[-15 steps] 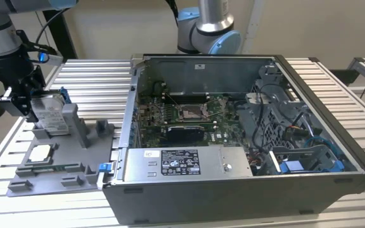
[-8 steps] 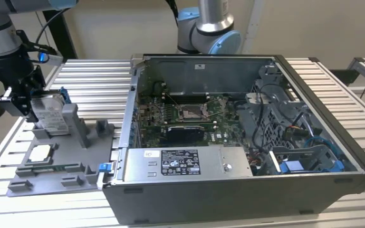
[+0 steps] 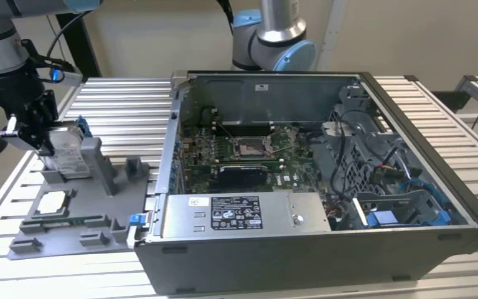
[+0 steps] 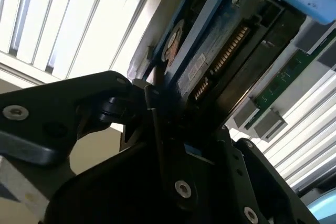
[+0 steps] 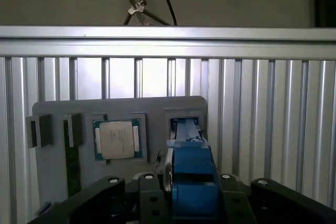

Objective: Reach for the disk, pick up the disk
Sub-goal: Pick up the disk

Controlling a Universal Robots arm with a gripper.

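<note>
The disk (image 3: 67, 149) stands on edge in the grey fixture (image 3: 73, 212) at the exterior view's left, its blue bracket showing along its rim. My gripper (image 3: 50, 142) comes down on it from above, with the dark fingers (image 3: 30, 124) closed against its two faces. In the first wrist view the disk's blue bracket (image 5: 192, 174) sits between the gripper (image 5: 190, 184) fingers, above the fixture's slot. The second wrist view shows the disk (image 4: 210, 59) close up, with a finger (image 4: 153, 114) pressed on its face. Whether the disk has left the slot, I cannot tell.
The fixture plate (image 5: 157, 109) also holds a processor chip (image 5: 116, 140) and a memory stick (image 5: 71, 167). An open computer case (image 3: 413, 205) with a silver power supply (image 3: 239, 215) stands right beside the fixture. A second arm's base (image 3: 272, 37) rises behind the case. All rest on a slatted metal table (image 3: 122, 99).
</note>
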